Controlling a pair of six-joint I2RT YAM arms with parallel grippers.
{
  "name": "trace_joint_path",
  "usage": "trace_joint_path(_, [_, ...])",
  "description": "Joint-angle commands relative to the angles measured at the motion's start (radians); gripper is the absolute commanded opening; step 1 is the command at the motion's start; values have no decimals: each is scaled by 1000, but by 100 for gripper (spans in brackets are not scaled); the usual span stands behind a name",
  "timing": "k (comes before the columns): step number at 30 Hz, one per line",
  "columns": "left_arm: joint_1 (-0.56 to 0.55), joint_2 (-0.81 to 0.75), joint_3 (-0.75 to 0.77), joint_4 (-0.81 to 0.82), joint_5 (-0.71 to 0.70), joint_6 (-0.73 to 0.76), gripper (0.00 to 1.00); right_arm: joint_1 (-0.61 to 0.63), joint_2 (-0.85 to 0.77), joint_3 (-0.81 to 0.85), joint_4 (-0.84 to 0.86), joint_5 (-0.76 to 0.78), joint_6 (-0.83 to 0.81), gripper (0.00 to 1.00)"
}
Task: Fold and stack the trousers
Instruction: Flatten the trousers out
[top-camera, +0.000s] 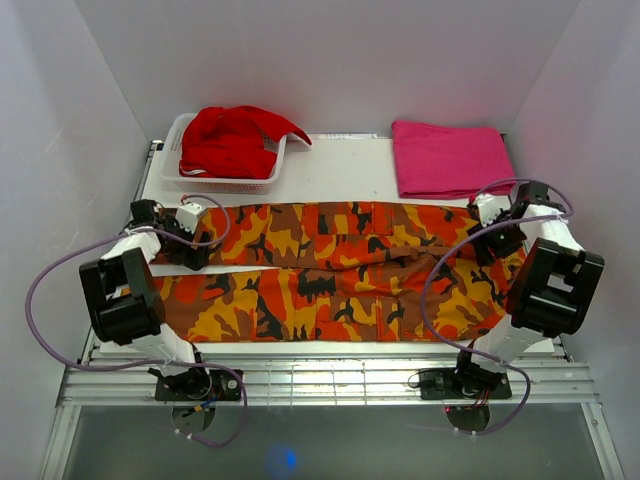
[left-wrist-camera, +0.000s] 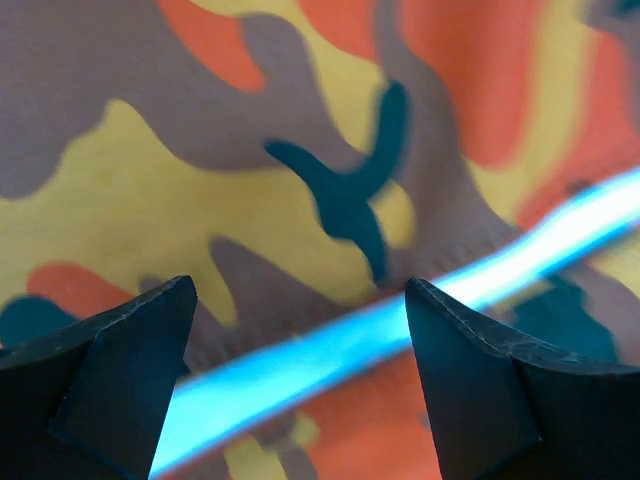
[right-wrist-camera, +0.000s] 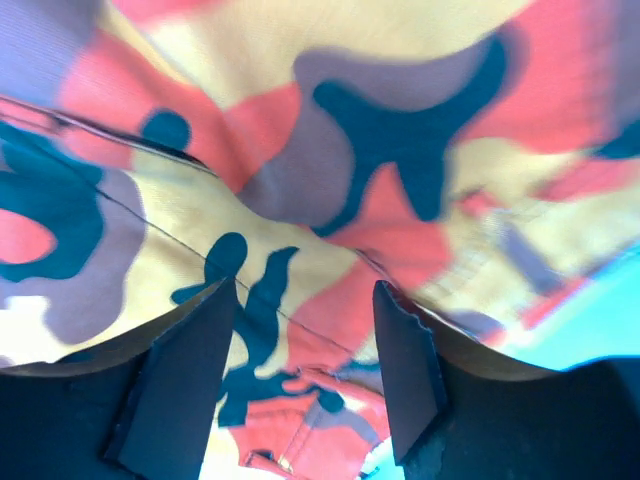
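You are starting the first fold of the trousers: the left pincer is spread, the right pincer is half spread and I cannot tell its grip; next, pinch both far corners.

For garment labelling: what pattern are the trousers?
The trousers are orange, red, yellow and black camouflage; clearest in the top external view.

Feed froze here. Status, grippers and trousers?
Left gripper open wide, right gripper open narrower, one at each end of the trousers. Flat, unfolded. Basket and pink cloth behind, clear.
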Motion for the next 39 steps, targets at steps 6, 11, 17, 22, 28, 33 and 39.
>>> trace_joint_path(6, [3, -349, 93, -110, 149, -59, 98, -4, -242, 147, 160, -130, 80, 90])
trace_joint_path(11, [3, -361, 148, 37, 109, -310, 98, -5, -282, 133, 314, -159, 90, 90])
trace_joint_path(17, [63, -102, 499, -182, 287, -279, 98, -10, 25, 525, -173, -352, -137, 91])
trace_joint_path(22, [131, 116, 758, -357, 363, -238, 92, -56, 391, 992, -566, -395, -262, 100])
trace_joint_path(28, [163, 222, 814, -385, 343, -123, 88, -74, 516, 998, -431, -315, -294, 100])
trace_joint_path(33, [169, 192, 690, -356, 386, -31, 83, -82, 594, 964, -329, -300, -321, 93])
trace_joint_path(39, [220, 209, 639, -323, 375, 9, 78, -80, 691, 978, -335, -283, -409, 89])
